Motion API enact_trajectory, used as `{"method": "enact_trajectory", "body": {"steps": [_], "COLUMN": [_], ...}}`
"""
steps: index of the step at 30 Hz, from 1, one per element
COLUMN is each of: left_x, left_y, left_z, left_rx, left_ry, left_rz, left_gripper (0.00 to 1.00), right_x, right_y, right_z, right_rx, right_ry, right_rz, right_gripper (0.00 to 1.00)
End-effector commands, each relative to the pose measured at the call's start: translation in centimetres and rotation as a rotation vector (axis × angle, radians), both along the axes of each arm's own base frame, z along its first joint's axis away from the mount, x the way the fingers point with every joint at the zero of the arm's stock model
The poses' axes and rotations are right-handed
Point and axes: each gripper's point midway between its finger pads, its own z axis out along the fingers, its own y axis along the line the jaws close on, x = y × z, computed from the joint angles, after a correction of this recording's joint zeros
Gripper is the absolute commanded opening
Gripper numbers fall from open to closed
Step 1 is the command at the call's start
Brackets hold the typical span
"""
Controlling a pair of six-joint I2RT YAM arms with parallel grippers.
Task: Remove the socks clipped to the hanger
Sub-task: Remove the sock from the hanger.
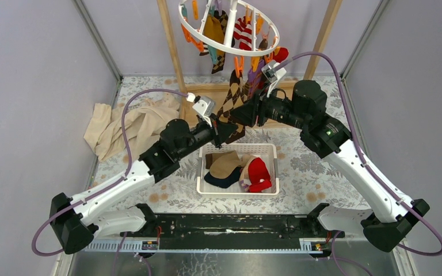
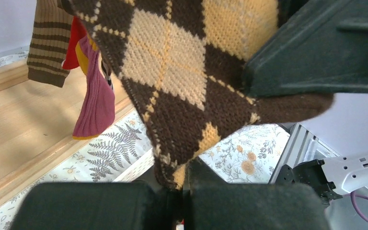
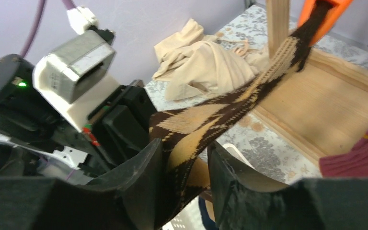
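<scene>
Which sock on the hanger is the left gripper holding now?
The brown argyle sock with cream diamonds: the left gripper is shut on its lower end, and an orange clip holds its top. The pink sock beside it hangs untouched.

basket point(image 1: 237, 194) below, post point(image 1: 171, 52) left, socks point(image 1: 243, 33) overhead

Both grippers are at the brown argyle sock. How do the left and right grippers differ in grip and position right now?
The left gripper is shut on the argyle sock, pinching its lower end. The right gripper stands open, and the sock merely runs between its fingers. The left gripper holds the free end, while the right gripper sits further up, nearer the orange clip. Shared: both are at the same sock, which is still clipped.
</scene>
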Motion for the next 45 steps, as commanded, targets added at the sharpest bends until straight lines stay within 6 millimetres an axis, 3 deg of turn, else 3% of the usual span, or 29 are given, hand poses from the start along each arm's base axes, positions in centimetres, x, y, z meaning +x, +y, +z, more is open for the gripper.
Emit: {"method": "enact_trajectory", "body": {"steps": [1,7,19,22,31,45], "left_x": [0.2,0.9,2.4,2.5,3.6,3.9], "left_y": [0.4,1.1,2.1,2.1,2.1,2.2], "left_z": [0.7,-0.4,-1.3,-1.4,-2.1,-1.2], "left_rx": [0.029,0.074,0.107,0.105,0.129,0.117], "left_ry": [0.004,0.036,0.13,0.136,0.171,0.164], "left_rz": [0.014,0.048,0.026,0.018,0.021,0.004], "left_gripper": [0.0,0.0,0.0,0.0,0.0,0.0], "right_x": [1.0,2.4,8.5,9.6,11.1,12.4], "right_y": [-1.5,-3.1,-4.7,-4.4,-3.0,-2.5], "right_z": [1.6,3.5,8.4,9.1,9.9,9.4], "right_rx": [-0.01,-0.016,0.161,0.159,0.178,0.15], "right_ry": [-0.062,-0.129,-0.129,-0.146,-0.148,-0.139], "right_rz": [-0.109,-0.221,-0.293,-0.287,-0.255,-0.266], "right_gripper": [0.53,0.68,0.66,0.64,0.61,0.61]}}
